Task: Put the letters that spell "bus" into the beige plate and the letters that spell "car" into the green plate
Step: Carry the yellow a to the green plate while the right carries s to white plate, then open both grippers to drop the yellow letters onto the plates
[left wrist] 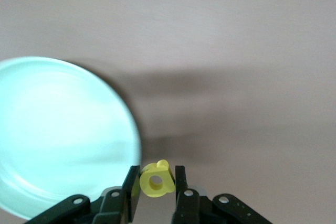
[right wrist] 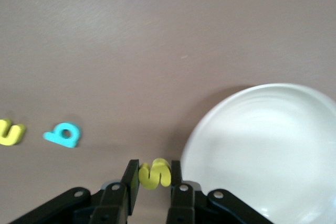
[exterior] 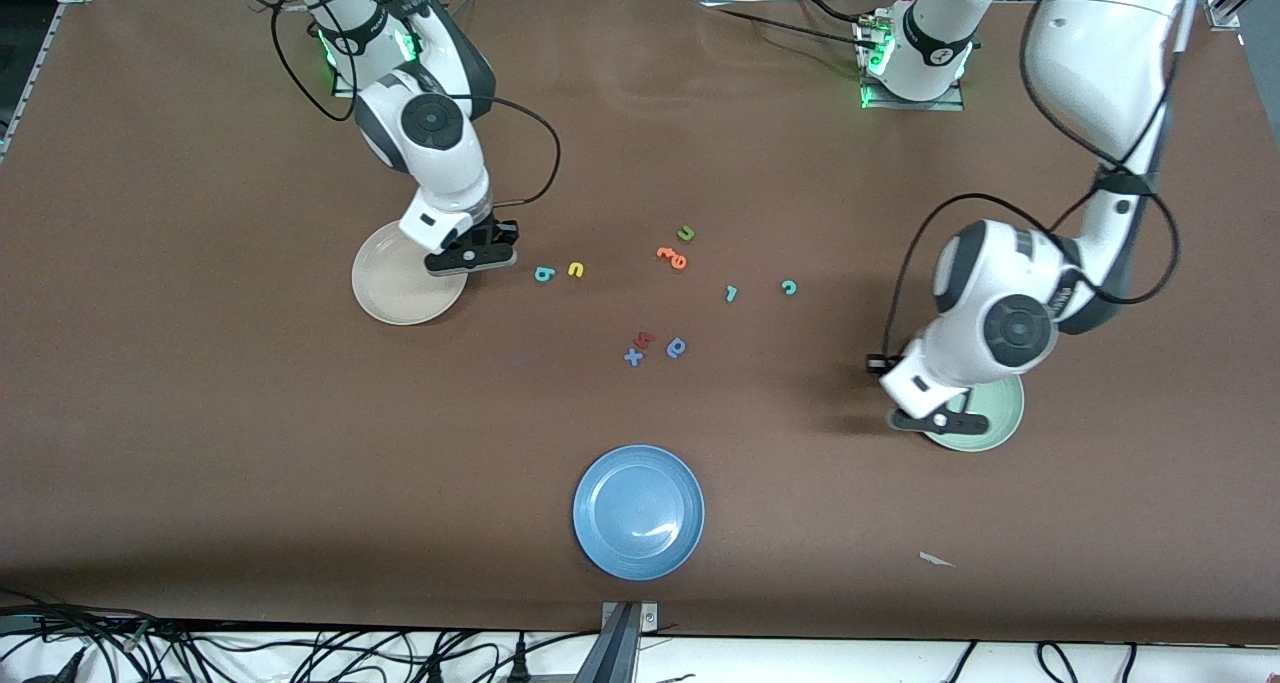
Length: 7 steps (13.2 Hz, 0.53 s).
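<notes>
Blue plate (exterior: 638, 511) | left claw (left wrist: 156, 182) grips "a" (left wrist: 156, 180) | right claw (right wrist: 154, 174) grips "s" (right wrist: 155, 173)

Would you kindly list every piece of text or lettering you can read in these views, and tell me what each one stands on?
No printed words, brands or numbers can be read; the only characters are the foam letters themselves.
"s": yellow s, between the right gripper fingers.
"a": yellow a, between the left gripper fingers.
"b": teal b, on the table.
"u": yellow u, beside it.
"c": teal c, on the table.
The remaining letters are too small to read surely.
</notes>
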### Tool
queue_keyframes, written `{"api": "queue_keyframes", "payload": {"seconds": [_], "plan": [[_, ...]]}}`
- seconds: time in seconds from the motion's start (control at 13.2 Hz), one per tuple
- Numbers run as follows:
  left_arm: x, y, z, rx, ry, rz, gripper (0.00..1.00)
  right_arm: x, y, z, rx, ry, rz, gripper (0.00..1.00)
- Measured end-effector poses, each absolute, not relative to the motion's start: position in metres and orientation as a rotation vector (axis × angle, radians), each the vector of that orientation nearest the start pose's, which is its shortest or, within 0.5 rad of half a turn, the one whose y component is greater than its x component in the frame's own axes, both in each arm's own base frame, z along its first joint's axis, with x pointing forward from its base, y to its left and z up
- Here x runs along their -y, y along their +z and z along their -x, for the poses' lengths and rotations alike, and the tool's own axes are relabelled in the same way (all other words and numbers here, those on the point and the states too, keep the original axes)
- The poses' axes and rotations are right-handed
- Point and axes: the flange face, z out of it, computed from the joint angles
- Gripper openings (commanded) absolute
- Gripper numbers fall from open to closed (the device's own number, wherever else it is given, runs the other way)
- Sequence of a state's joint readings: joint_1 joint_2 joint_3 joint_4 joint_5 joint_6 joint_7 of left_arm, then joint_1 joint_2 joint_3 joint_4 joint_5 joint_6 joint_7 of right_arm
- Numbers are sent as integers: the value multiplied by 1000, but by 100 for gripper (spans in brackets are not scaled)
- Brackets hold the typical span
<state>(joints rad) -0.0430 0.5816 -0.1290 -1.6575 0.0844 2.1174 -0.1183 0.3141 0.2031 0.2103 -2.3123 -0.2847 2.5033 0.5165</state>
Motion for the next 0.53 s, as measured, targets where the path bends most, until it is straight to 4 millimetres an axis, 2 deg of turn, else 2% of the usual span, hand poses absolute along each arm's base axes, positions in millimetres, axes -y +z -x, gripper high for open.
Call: {"api": "queue_keyframes", "payload": {"seconds": [0.15, 0.23, 0.3, 0.45, 0.53], "plan": [[58, 264, -668, -172, 171, 3105, 22, -231, 272, -466, 462, -84, 3241, 15], [42, 265, -670, -183, 152, 3086, 22, -214, 273, -471, 497, -69, 3242, 21], [31, 265, -672, -186, 124, 3070, 22, -201, 271, -474, 530, -50, 3239, 33], [25, 258, -671, -199, 70, 3065, 22, -189, 265, -473, 564, -17, 3230, 79], [26, 252, -669, -204, 47, 3068, 22, -189, 263, -470, 571, -7, 3228, 81]]}}
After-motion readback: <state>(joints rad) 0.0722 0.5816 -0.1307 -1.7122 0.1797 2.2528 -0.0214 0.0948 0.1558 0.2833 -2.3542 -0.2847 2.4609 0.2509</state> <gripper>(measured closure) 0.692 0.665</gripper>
